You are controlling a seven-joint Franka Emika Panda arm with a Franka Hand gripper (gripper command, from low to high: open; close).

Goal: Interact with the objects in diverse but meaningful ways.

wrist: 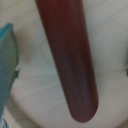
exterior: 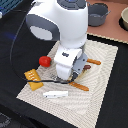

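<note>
The arm was bent low over the middle of the woven mat (exterior: pixel 102 65), its bulk hiding the claw in the exterior view. In the wrist view the sausage (wrist: pixel 67 55) filled the picture, lying lengthwise over the pale round plate (wrist: pixel 30 95). The claw was open just above the sausage. A teal edge (wrist: pixel 7 60) at the side may have been a finger.

The tomato (exterior: pixel 45 61), the ridged bread (exterior: pixel 33 79) and the white fish piece (exterior: pixel 55 94) lay on the mat toward the exterior view's left. Two orange-brown food pieces (exterior: pixel 78 86) (exterior: pixel 93 62) poked out beside the arm. Judging by this, the sausage had just been set on or was about to be lifted off the plate; the other pieces looked untouched.
</note>
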